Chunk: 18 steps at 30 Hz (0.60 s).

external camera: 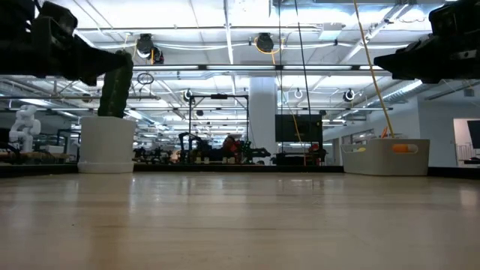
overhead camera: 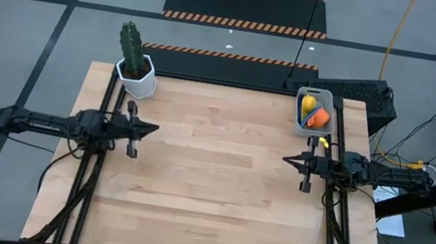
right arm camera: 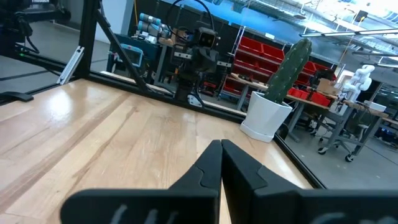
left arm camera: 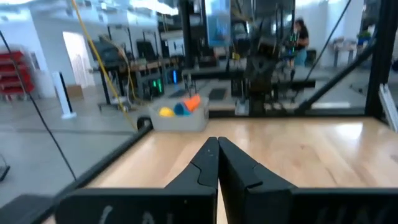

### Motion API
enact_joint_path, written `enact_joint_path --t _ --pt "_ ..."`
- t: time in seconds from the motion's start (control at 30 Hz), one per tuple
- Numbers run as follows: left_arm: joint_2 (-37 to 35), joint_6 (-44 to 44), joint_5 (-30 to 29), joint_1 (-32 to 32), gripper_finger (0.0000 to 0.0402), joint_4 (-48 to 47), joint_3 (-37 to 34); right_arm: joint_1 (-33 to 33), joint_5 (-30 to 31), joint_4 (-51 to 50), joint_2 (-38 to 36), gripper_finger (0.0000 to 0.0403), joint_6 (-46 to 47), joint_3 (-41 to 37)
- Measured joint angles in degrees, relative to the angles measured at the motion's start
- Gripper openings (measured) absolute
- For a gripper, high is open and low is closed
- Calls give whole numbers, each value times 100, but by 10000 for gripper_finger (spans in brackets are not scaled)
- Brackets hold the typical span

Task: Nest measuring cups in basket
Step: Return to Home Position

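Pale wooden bench (external camera: 240,225). Far left: white plastic pot (external camera: 106,144) holding a green cactus (external camera: 115,90). Far right: pale grey translucent rectangular basket (external camera: 382,159), with an orange measuring cup (external camera: 403,148) showing inside. Dark left arm (external camera: 52,45) and right arm (external camera: 435,52) are overhead.

Most measuring cups (overhead camera: 317,117) sit hidden inside the basket (overhead camera: 316,93); only yellow, orange, blue tops show.
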Motion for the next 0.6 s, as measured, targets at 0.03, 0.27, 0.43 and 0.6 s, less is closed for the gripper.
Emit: enact_joint_path --t 0.03,0.27,0.43,0.6 --pt "-132 31 0 0 2 1 0 0 0 0 0 0 0 2" --pt "-1108 114 -1 0 1 -798 4 0 0 0 0 0 0 0" --pt "-1130 -139 68 2 1 -1321 17 0 0 -2 0 0 0 0" --pt "-1130 -251 254 13 7 -1367 17 0 2 2 0 0 0 0"
